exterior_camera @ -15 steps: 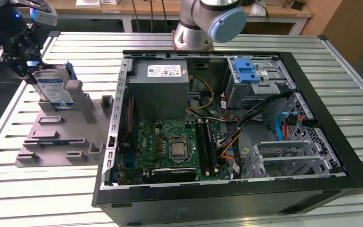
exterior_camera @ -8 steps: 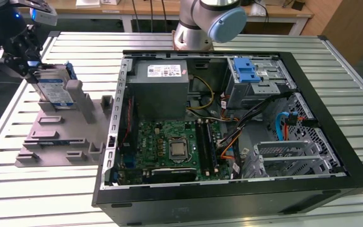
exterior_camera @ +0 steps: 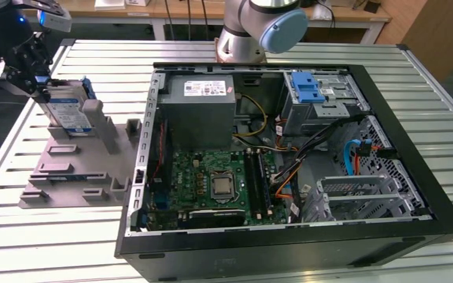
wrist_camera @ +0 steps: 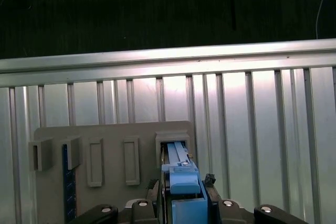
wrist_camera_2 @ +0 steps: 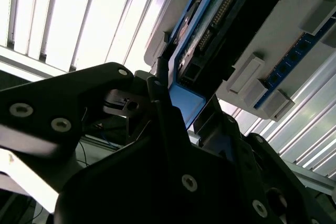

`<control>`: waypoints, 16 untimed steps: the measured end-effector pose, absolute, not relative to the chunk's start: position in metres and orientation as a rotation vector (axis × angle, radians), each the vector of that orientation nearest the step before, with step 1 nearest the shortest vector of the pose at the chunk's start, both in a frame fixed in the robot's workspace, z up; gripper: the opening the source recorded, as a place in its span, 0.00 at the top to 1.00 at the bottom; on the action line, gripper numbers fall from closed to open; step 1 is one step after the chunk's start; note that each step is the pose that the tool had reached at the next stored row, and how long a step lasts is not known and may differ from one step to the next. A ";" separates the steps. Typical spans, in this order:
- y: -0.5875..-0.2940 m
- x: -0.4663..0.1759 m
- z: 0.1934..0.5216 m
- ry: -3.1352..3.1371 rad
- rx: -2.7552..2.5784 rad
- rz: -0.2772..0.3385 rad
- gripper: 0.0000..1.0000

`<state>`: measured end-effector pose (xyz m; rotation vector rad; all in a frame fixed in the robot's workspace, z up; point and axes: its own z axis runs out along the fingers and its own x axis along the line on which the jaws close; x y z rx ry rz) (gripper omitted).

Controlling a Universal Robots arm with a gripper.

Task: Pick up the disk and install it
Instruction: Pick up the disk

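Gripper (wrist_camera: 185,205) at bottom centre of the first wrist view, clamped on the blue top edge of the disk (wrist_camera: 177,157), which stands upright in the grey stand (exterior_camera: 77,171) at upper left of the exterior view, just left of the open computer case (exterior_camera: 289,147). Risk: a tilted pull could jam it in the slot or drag the stand, and the thin plastic edge may slip. Ribbed metal table (exterior_camera: 45,247); desks (exterior_camera: 171,15) along the top.
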<state>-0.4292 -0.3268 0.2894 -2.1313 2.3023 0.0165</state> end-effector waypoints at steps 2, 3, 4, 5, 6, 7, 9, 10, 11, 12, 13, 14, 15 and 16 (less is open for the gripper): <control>-0.327 -0.429 0.289 2.302 -2.131 0.017 0.56; -0.327 -0.429 0.289 2.302 -2.131 0.016 0.56; -0.327 -0.429 0.289 2.302 -2.131 0.016 0.57; -0.327 -0.429 0.289 2.302 -2.131 0.017 0.57; -0.327 -0.429 0.289 2.302 -2.131 0.016 0.63; -0.327 -0.429 0.289 2.302 -2.131 0.017 0.63; -0.327 -0.429 0.289 2.302 -2.131 0.016 0.63; -0.327 -0.429 0.289 2.302 -2.131 0.017 0.63; -0.327 -0.429 0.289 2.302 -2.131 0.017 0.63; -0.327 -0.429 0.289 2.302 -2.131 0.016 0.63; -0.327 -0.429 0.289 2.302 -2.131 0.017 0.63; -0.327 -0.429 0.289 2.302 -2.131 0.017 0.63; -0.327 -0.429 0.289 2.302 -2.131 0.017 0.63; -0.327 -0.429 0.289 2.302 -2.132 0.016 0.63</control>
